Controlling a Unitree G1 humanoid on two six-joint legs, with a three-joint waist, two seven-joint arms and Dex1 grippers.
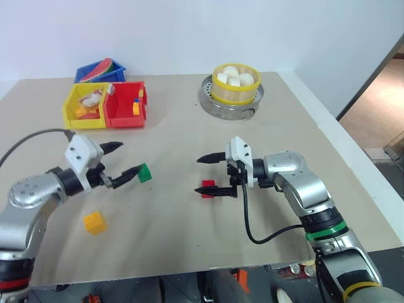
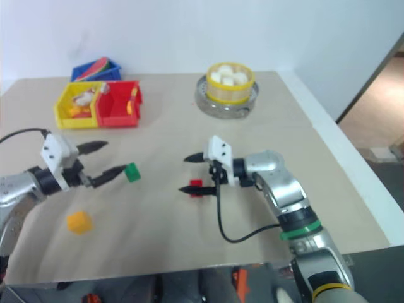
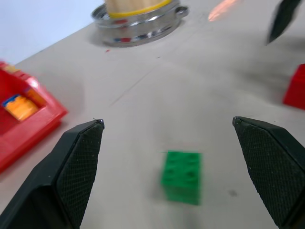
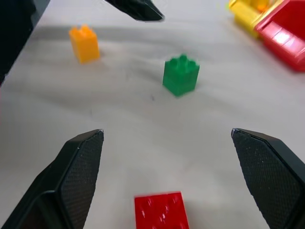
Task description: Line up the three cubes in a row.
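Covering table (image 1: 189, 240), beige mat, white wall (image 1: 189, 31)

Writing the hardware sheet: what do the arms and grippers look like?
Both arms are silver-grey metal with black joints. Each wrist carries a white block. The left gripper and right gripper have two black pointed fingers with textured inner pads. A black cable loops from each wrist. The right forearm bears green and yellow bands.

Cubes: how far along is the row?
Done: nothing lined up yet; the red cube, green cube and yellow cube sit apart on the table. In hand: neither gripper holds one; left gripper open by green, right gripper open over red. Left: place all three.
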